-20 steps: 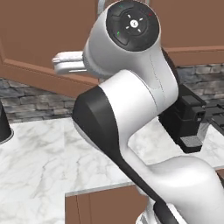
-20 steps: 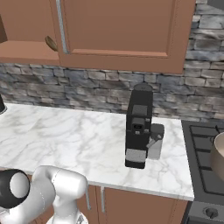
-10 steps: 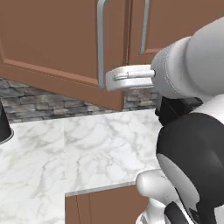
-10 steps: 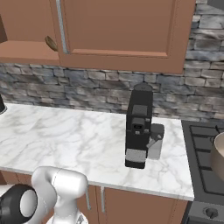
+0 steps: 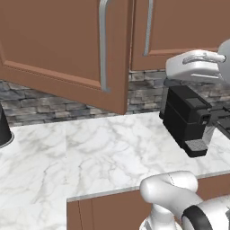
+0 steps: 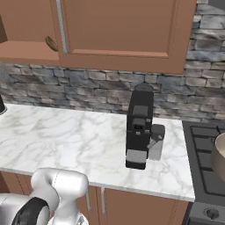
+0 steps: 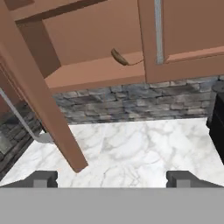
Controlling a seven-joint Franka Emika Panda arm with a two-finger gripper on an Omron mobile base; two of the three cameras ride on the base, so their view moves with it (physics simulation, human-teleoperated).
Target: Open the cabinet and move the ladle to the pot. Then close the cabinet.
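A white marble counter [image 6: 74, 136] runs beneath a grey stacked-stone backsplash [image 6: 88, 90], with reddish-brown wooden base cabinets [image 6: 140, 208] under it. Above hangs the tall reddish-brown wooden wall cabinet [image 6: 118, 30]; its left door [image 5: 58, 45], with a long silver bar handle [image 5: 103, 45], stands swung out over the counter, while the right door [image 7: 183, 30] is closed. In the opened compartment, the slender dark brown ladle [image 7: 120, 57] rests back from the front edge of the shelf [image 7: 94, 75], just beside the edge of the closed door; in the right base view its end [image 6: 51, 43] peeks out beside that door's handle.

The two-finger gripper [image 7: 112, 178] has its dark finger tips [image 7: 41, 178] spread wide, with nothing between them. It hangs over the counter, well apart from the ladle, which sits higher up and ahead in the hand view, roughly in line with the gap between the tips. The open door's lower corner lies near the left tip.

A black coffee machine [image 6: 139, 125] stands upright on the counter towards the stove [image 6: 206, 167]. The wide round tan-beige metal pot [image 6: 219, 156] sits on a burner at the right edge of the right base view, only partly visible.
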